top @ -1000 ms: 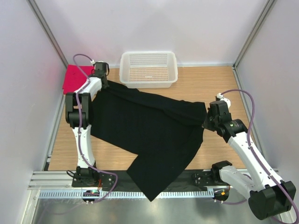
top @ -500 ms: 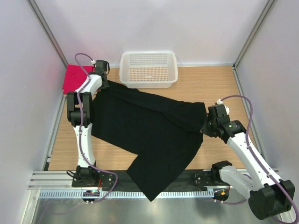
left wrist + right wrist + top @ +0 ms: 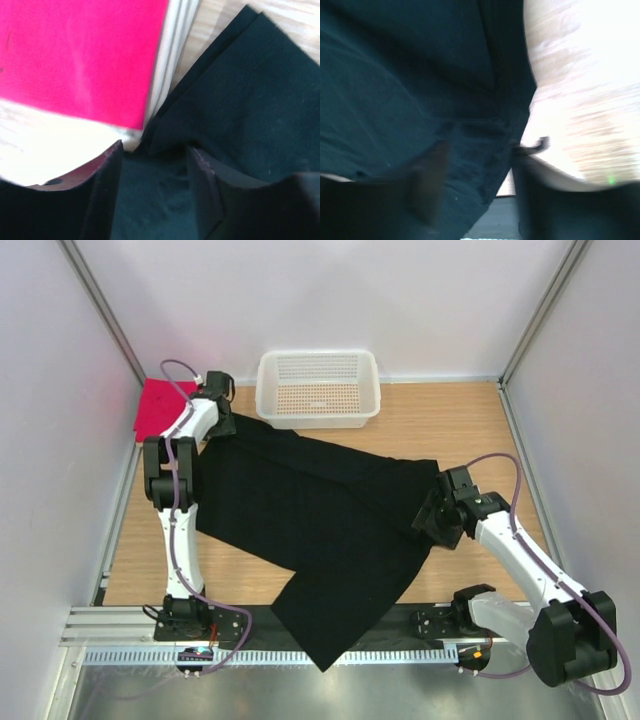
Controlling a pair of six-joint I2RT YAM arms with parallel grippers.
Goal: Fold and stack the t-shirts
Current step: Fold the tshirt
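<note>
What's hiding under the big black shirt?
The black t-shirt lies spread on the wooden table, and its near end drapes over the metal rail. The cloth covers everything beneath it, so nothing under it can be seen.

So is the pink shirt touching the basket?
Apart. The top view shows the pink shirt by the left wall and the basket further right, with bare table showing between them.

Overhead and wrist views (close) share black t-shirt (image 3: 320,530).
</note>
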